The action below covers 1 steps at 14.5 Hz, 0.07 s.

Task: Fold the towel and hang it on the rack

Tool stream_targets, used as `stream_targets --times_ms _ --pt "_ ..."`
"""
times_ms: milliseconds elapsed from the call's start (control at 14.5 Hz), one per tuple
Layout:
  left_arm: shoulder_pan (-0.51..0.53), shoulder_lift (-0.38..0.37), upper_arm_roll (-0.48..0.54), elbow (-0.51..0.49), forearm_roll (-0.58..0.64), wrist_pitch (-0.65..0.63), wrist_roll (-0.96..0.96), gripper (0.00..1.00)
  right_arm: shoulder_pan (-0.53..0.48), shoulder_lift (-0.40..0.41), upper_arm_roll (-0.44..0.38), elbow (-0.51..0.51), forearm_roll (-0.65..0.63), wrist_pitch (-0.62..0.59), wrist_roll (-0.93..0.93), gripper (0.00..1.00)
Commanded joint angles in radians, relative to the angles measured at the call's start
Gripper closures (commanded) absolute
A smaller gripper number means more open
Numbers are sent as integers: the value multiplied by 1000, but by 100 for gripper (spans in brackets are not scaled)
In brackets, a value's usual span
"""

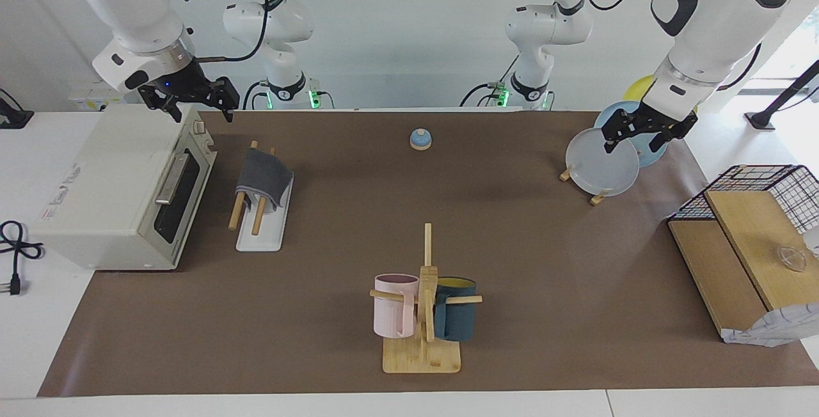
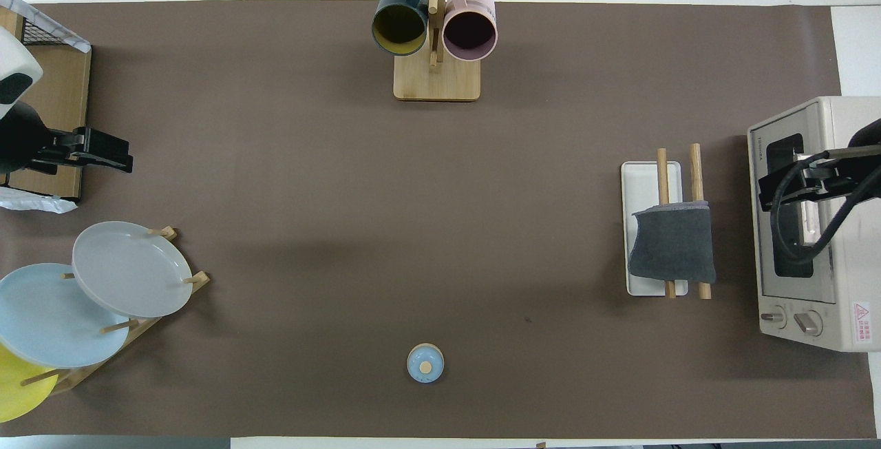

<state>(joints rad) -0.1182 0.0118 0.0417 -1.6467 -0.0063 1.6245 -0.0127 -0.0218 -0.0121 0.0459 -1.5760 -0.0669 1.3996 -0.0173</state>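
Towel (image 1: 263, 175) folded, draped over rack (image 1: 258, 228) rods beside toaster oven (image 1: 121, 188). Soft, light, probably slips; pinch hanging edge. Right gripper (image 1: 194, 109) over oven, left gripper (image 1: 642, 137) beside plates (image 1: 601, 167); both open, empty.

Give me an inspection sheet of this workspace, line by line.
Surface: brown mat over a white table.
Job's things: towel, grey face out, draped over the rods of the rack beside the toaster oven.
Clutter: mug tree with two mugs; plates on a stand; blue bell; wire basket on boards.
Grippers: right gripper open, over the oven; left gripper open, beside the plates; both hold nothing.
Cables: black power cord on the table beside the oven.
Surroundings: white wall.
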Motion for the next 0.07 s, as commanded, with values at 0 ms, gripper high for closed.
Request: stream_targets --times_ms 0 --pt "5 -26 4 -33 -15 20 5 0 -18 12 9 18 19 7 13 0"
